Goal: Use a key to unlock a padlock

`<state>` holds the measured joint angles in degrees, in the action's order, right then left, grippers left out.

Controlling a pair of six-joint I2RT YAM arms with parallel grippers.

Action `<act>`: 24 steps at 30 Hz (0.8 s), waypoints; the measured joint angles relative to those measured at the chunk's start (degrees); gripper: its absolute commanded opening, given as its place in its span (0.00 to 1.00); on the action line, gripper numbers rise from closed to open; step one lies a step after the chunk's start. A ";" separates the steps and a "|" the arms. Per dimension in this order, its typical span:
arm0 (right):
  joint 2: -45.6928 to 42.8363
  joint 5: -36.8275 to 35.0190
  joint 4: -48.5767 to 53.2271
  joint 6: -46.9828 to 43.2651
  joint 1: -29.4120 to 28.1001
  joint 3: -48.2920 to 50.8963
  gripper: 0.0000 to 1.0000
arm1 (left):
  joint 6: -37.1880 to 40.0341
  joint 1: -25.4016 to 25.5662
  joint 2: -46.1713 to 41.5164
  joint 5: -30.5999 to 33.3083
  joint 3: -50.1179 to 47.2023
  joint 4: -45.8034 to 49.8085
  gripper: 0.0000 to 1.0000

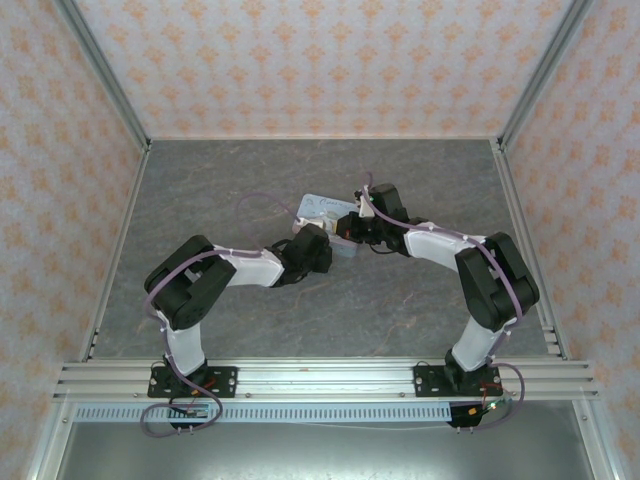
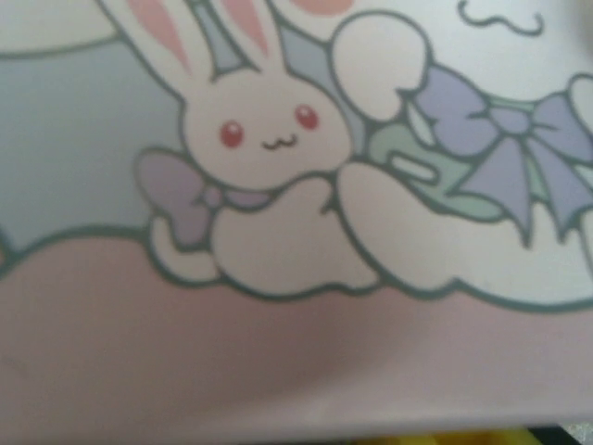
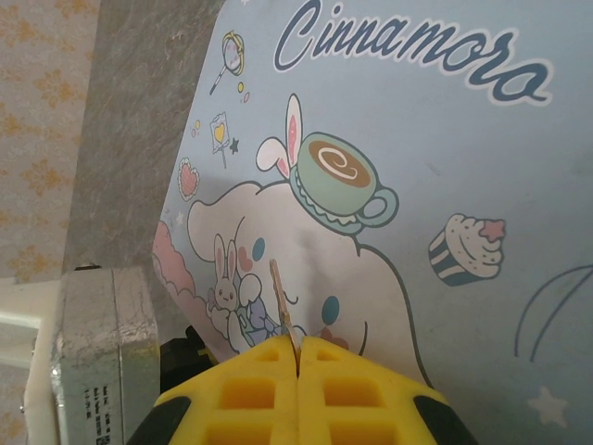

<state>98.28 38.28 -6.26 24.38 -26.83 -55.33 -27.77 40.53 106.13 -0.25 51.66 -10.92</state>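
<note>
Pinching key in right gripper: yellow fingers pressed together, clamped on its lower end, thin sliver poking up past the tips, leaning slightly left. Hovering just in front of pale blue cartoon tin, over the white puppy print, below the teacup drawing; cannot tell if touching. Seen from above, meeting left gripper over middle of grey table, both crowded against the tin, right one at its right end, left one at its near side. Left wrist view jammed up close to tin face: bunny, purple bows, pink band, all blurred. Left jaws: cannot tell whether apart or closed. Grey labelled box at lower left of right wrist view, beside tin's edge.
</note>
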 measured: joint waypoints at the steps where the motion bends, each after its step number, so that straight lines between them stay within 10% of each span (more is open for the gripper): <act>1: 0.00 0.00 -0.04 0.04 0.00 0.00 0.00 | 0.04 0.00 0.00 0.13 0.02 0.02 0.31; 24: -0.33 -0.59 0.96 0.22 0.00 -0.15 0.00 | 0.90 0.74 -0.24 1.18 0.76 1.36 0.43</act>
<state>97.95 37.69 -5.30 24.60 -26.83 -55.48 -26.87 41.28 105.89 0.93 52.42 -9.56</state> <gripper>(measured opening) 0.045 0.445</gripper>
